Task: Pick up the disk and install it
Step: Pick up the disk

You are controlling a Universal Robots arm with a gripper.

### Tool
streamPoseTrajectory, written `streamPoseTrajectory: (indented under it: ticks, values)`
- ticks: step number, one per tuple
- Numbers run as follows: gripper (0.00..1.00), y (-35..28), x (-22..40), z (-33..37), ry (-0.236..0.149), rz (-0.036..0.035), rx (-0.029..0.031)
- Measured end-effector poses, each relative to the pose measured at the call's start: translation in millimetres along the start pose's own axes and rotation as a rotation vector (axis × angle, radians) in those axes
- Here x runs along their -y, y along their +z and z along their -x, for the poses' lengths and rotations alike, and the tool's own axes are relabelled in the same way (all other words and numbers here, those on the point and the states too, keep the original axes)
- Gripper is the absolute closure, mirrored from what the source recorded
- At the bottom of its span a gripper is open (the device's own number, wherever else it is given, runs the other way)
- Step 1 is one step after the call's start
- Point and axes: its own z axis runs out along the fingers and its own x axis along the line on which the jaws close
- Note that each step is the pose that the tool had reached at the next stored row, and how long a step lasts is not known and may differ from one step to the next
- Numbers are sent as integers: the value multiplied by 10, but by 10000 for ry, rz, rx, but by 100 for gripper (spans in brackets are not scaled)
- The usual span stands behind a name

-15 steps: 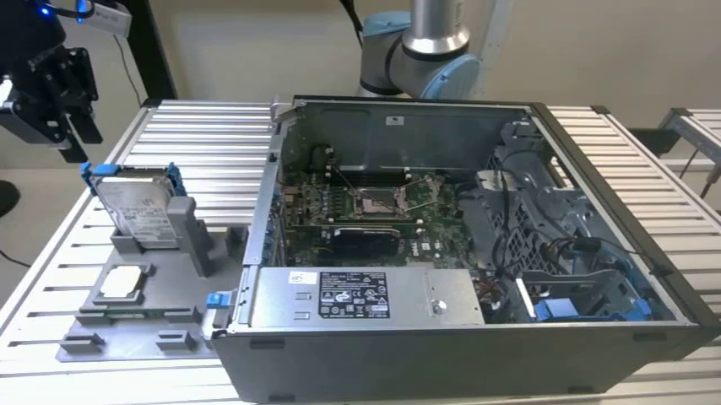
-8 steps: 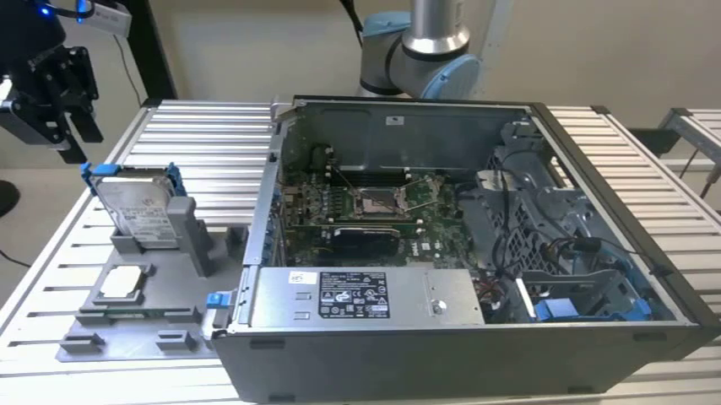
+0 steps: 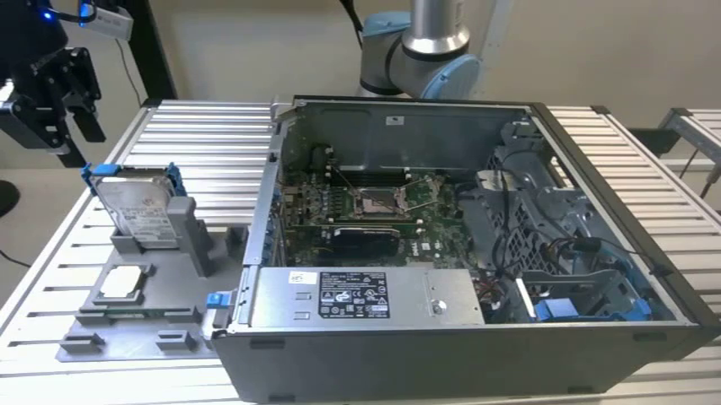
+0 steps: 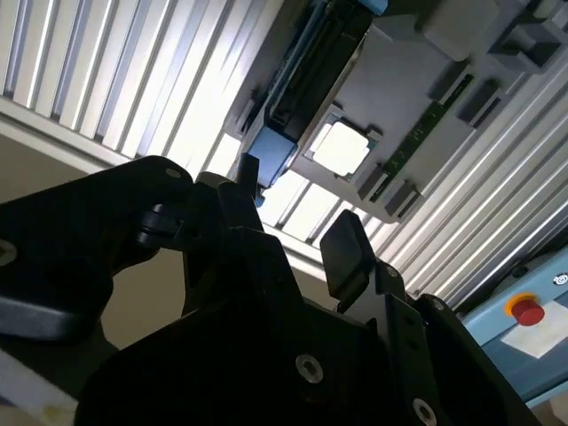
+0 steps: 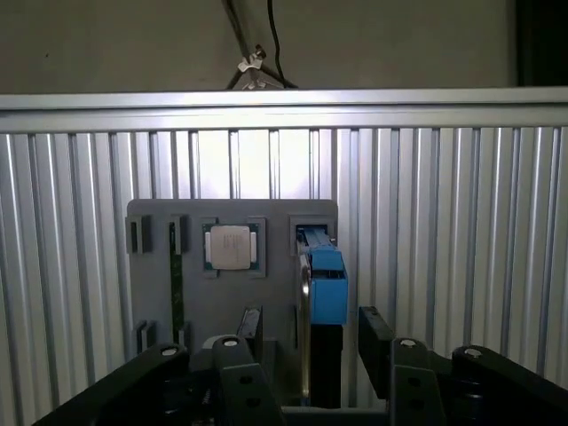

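Disk [image 3: 134,207] stands upright on edge in a slot of the grey fixture plate [image 3: 169,325], label face showing, blue bracket [image 3: 104,170] around its top. The fixture sits on the slatted aluminium table [image 3: 192,143], just beside the open computer case [image 3: 631,253], on the exterior view's left of it.

Gripper [image 3: 66,118] is up in the air above the disk and toward the exterior view's left, well apart from it. Jaws wide, holding nothing. In the first wrist view the gripper [image 5: 312,335] looks along the disk [image 5: 327,284] edge-on, and the two black fingers [image 5: 374,339] frame it in the picture without touching. In the second wrist view one finger pad [image 4: 346,253] shows against the table, with the disk [image 4: 302,89] beyond it.

Small square silver chip [image 3: 121,283] lies flat in a pocket of the same fixture, near the disk's slot; it is visible in both wrist views [image 5: 232,246] [image 4: 340,148].

Case lies on its side, panel off. Motherboard [image 3: 372,202] is exposed, with a silver power supply box [image 3: 355,295] carrying a white label along the near edge. There are blue plastic parts in the bay [image 3: 563,308] at the exterior view's right.

Surface: ribbed aluminium profiles, bright glare in both wrist views [image 5: 444,222]. A second slatted bench [image 3: 693,126] sits at the exterior view's right edge. Arm base [image 3: 423,51] stands behind the case. Wall behind is plain beige. Cables [image 5: 253,62] hang against it in the first wrist view. Red push button [image 4: 529,311] sits on a light blue box past the table edge in the second wrist view.
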Motion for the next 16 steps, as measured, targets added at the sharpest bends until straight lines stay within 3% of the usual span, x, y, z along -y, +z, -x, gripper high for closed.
streamPoseTrajectory:
  ticks: [5, 9, 16]
  values:
    - [0, 90, 12, 4, -37, -6, 1]
    - [0, 158, 23, 13, -144, -57, 3]
    - [0, 276, 34, 98, -300, -135, 10]
